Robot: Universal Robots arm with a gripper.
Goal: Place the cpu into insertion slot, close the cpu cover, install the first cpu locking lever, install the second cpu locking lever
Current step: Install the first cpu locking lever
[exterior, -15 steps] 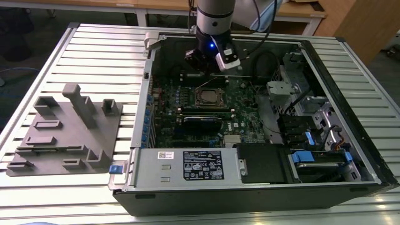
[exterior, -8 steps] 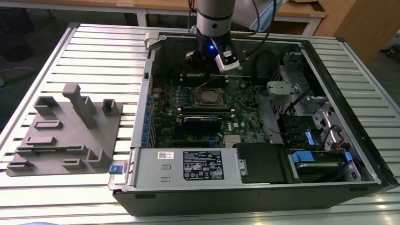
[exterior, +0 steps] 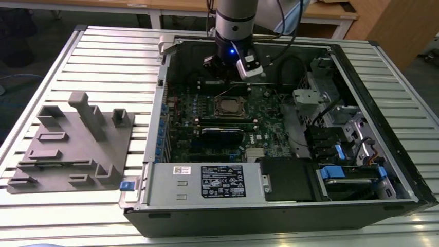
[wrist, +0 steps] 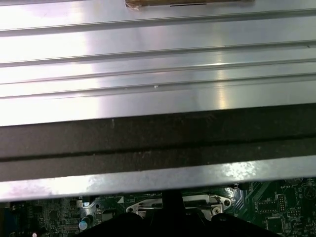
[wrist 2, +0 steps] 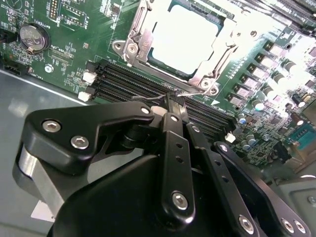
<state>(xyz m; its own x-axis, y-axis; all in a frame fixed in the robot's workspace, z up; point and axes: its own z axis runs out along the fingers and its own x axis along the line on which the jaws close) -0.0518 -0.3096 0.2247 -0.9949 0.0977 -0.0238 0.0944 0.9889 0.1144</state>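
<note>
cpu [wrist 2: 185, 34] sits in the insertion slot [wrist 2: 164, 67] on the green board [wrist 2: 64, 59] under the closed cpu cover [wrist 2: 139, 42], with the gripper [wrist 2: 171, 100] just beside it, jaws pinched shut at a thin wire locking lever [wrist 2: 147, 98].

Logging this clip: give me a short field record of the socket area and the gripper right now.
chip: seated in the socket, bright metal face up
cover: lying flat around the chip
wire lever: thin, slanting up from the socket's corner over the memory slots
gripper: low over the board, tip at the wire lever; contact unclear
case: open, on slatted table
</note>
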